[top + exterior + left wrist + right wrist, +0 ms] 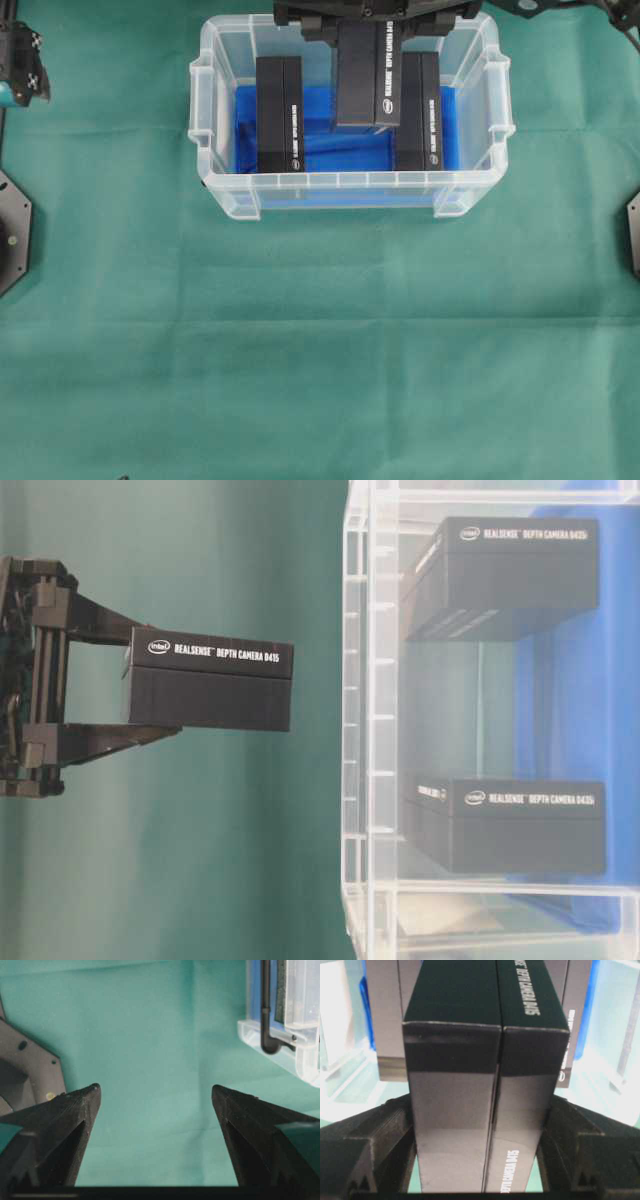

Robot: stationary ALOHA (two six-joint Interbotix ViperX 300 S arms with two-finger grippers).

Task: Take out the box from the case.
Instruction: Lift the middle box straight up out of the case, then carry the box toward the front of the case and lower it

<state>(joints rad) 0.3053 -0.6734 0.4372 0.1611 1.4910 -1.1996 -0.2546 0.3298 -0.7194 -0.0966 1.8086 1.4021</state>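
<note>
We hold a box point(368, 75) clamped in the right gripper point(100, 690) above the case point(215, 60); any slip drops it back. Our left gripper point(156, 1097) gapes wide, empty.

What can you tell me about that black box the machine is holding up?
The held box is a long, matte black carton, seemingly cardboard, printed in white with an Intel logo and "RealSense Depth Camera D415". A seam runs along it, like a lid over a base. The right tool clamps its two long sides near one end. It hangs lifted above the case, clear of the two boxes inside.
</note>
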